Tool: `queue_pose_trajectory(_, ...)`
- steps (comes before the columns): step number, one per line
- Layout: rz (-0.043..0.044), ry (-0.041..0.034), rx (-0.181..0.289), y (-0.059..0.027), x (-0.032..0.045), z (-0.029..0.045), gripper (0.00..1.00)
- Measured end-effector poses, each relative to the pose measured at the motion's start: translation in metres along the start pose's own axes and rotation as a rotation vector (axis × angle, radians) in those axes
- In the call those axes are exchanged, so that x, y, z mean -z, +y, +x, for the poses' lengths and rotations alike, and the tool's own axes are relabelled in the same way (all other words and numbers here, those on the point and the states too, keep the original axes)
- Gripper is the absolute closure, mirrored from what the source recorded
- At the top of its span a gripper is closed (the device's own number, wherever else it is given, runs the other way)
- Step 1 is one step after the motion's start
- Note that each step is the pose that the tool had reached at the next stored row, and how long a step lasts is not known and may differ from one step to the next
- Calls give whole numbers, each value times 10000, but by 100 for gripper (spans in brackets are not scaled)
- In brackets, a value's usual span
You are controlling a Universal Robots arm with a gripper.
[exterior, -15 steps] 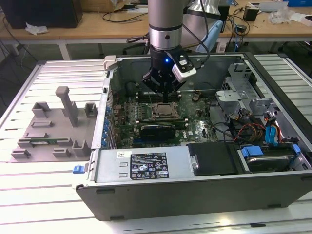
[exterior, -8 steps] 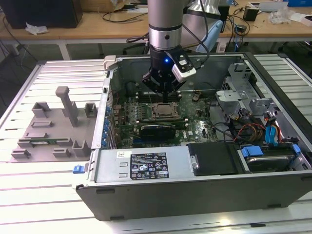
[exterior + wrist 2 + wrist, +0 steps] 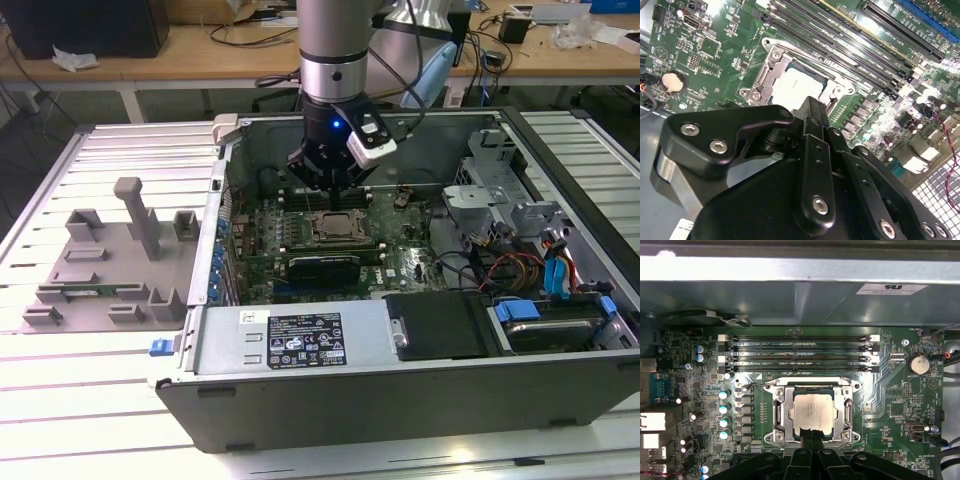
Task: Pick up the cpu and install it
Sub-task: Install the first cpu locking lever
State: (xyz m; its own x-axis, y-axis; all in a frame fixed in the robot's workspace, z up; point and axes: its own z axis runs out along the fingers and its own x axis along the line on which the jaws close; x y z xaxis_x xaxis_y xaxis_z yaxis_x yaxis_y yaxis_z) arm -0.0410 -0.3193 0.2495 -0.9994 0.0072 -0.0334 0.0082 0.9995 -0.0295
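The gripper (image 3: 812,436) hung low over the motherboard (image 3: 900,400), fingertips drawn together at the near edge of the cpu (image 3: 813,413), gripping nothing visible. The cpu lay flat in the socket (image 3: 813,410) just beyond the tips. The exterior view showed the computer case (image 3: 400,390) around it all.

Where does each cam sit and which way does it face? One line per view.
Exterior view: off the arm, above and in front of the open computer case, angled down into it; shows the arm and tool over the socket.
First wrist view: on the arm, looking straight down at the motherboard; tool fingers at the image edge, over the cpu in its socket.
Second wrist view: on the arm, behind the tool, looking obliquely along it at the board.
Shared: both wrist views show the cpu and RAM slots.
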Motion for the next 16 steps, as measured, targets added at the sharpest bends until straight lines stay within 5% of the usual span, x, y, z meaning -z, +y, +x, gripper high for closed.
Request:
queue_pose_trajectory(11, 0, 0, 0, 1, 3, 96, 89)
queue_pose_trajectory(16, 0, -5, -1, 6, 8, 218, 89)
